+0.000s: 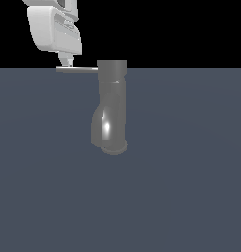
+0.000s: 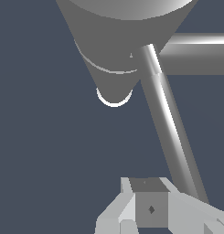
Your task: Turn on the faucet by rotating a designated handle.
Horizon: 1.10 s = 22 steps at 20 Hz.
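I have the gripper [image 1: 67, 63] at the handle [image 1: 77, 70] tip, fingers [image 1: 66, 61] touching or just above it, can't tell if they're apart, turn looks barely started; bar's long axis is horizontal, pointing from fingers across to the upright faucet [image 1: 112, 106].

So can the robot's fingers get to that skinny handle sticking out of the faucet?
Probably yes. The fingers sit right at the handle near its far end, away from the faucet, with nothing between.
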Each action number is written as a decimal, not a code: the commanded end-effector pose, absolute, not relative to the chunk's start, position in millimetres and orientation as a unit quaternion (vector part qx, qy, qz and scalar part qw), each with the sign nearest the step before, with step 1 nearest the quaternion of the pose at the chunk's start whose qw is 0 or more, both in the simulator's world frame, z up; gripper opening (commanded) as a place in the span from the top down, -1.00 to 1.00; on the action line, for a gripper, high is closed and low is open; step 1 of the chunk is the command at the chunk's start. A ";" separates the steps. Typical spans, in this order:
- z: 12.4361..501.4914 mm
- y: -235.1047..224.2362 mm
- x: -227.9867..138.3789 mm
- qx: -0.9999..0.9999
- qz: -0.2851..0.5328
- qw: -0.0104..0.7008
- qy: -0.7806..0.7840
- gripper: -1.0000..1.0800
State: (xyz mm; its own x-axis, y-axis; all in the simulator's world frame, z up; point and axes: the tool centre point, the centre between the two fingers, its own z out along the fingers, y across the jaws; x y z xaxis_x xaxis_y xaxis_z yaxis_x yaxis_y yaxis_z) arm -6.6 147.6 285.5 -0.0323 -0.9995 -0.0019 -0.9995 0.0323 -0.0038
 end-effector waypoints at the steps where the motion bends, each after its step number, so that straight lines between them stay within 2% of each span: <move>1: 285.3 146.9 -15.7 -0.696 0.000 0.000 0.718 1.00; 14: 285.3 145.6 -52.5 -0.696 0.000 0.000 0.718 1.00; 22: 285.5 131.9 -60.5 -0.695 0.000 0.001 0.719 1.00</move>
State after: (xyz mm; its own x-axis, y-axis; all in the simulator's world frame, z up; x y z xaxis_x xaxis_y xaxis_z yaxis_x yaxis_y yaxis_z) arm -57.4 139.5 285.5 -0.0276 -0.9996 -0.0038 -0.9996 0.0277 -0.0046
